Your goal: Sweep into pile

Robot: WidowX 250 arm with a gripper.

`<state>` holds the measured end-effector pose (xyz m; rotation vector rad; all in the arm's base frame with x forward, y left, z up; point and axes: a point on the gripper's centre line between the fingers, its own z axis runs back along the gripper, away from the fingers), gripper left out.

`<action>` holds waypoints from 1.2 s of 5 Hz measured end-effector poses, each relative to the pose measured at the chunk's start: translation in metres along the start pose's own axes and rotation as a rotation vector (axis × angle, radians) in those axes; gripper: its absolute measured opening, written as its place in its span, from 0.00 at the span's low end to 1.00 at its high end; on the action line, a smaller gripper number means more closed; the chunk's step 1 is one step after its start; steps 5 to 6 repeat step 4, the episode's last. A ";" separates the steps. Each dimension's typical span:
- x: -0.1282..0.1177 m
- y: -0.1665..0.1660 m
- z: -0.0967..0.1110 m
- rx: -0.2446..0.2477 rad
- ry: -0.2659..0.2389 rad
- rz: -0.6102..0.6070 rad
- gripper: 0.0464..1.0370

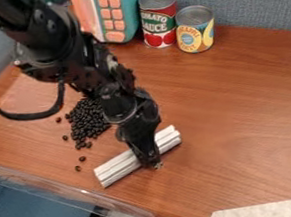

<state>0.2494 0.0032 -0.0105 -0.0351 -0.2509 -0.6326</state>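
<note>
One black gripper (148, 161), hanging near the clear-rimmed edge of the desk (241, 98), its fingers, as far as I'm seeing past the arm, clamping on the next item. One white ribbed bar (119, 167), lying aslant on the desk. Black beans (88, 119), one loose heap, sitting between bar and back edge, several straying rimward. Two cans, red-labelled (159, 19) and yellow-labelled (195, 29), standing by the back edge.

Black pincer (151, 161) grips a white ribbed bar (117, 168) beside dark beans (88, 120).
</note>
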 end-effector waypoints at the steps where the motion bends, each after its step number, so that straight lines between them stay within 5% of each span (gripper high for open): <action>1: -0.008 0.009 -0.001 0.000 -0.015 0.002 0.35; 3: -0.025 0.048 0.001 -0.058 0.008 -0.084 0.35; 6: -0.023 0.058 0.001 -0.058 0.037 -0.089 0.35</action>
